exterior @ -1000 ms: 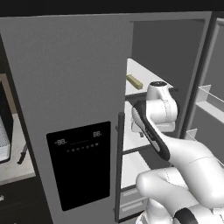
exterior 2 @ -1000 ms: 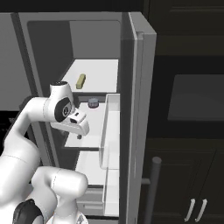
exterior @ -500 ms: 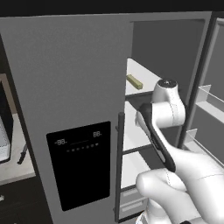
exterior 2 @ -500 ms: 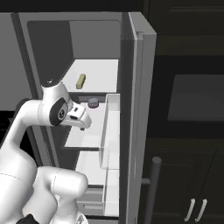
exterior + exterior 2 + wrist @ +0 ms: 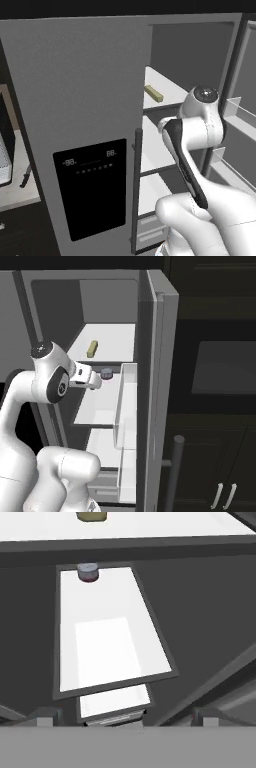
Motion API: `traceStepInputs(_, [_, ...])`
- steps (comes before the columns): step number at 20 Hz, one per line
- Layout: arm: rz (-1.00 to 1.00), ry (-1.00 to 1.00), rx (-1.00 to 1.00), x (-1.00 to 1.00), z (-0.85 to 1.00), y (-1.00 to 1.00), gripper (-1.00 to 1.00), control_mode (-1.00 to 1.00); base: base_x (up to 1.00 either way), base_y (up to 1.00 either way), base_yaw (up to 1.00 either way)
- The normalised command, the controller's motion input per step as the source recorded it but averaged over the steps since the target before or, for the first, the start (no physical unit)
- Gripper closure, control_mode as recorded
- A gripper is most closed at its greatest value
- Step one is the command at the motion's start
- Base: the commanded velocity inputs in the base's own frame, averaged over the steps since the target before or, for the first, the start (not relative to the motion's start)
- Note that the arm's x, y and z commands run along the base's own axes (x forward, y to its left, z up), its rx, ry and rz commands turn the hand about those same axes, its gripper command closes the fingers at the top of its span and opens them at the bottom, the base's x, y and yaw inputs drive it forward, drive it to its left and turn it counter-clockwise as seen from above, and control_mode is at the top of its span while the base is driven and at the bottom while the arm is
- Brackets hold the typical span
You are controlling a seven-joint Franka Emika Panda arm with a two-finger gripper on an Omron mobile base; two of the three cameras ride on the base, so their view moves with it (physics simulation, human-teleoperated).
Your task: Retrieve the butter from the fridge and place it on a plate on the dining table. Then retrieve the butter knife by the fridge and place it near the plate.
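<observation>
The fridge [image 5: 90, 100] is grey with a black dispenser panel, and its right side stands open. The butter [image 5: 92, 348], a small pale yellow stick, lies on the upper white shelf; it also shows as the butter [image 5: 154, 93] and at the top edge of the hand view as the butter [image 5: 91, 516]. My gripper [image 5: 96, 381] hangs open and holds nothing, in front of the second shelf, below and a little right of the butter. Its fingertips [image 5: 47, 717] stand wide apart. A slim dark butter knife [image 5: 25, 176] lies on the counter left of the fridge. The plate and dining table are out of view.
A small round jar [image 5: 106, 373] sits on the second shelf just beyond my gripper, also seen as the jar [image 5: 88, 572]. The open fridge door with its clear bins [image 5: 129, 406] stands close on the right. Black cabinets [image 5: 220, 381] lie beyond it.
My arm's elbow has swung down and back, and the hand has risen slightly toward the upper shelves. The butter and the jar have not moved.
</observation>
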Motion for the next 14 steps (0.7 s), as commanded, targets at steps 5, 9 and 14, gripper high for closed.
traceStepInputs(5, [0.05,-0.21,0.03,0.20,0.54,-0.11,-1.00,-1.00,0.00,0.00,0.00])
traceStepInputs(9, [0.09,-0.20,0.00,0.08,0.63,-0.01,-1.00,-1.00,0.00,0.00,0.00])
traceStepInputs(14, [0.01,-0.05,-0.04,0.00,0.65,0.00,-1.00,-1.00,0.00,0.00,0.00])
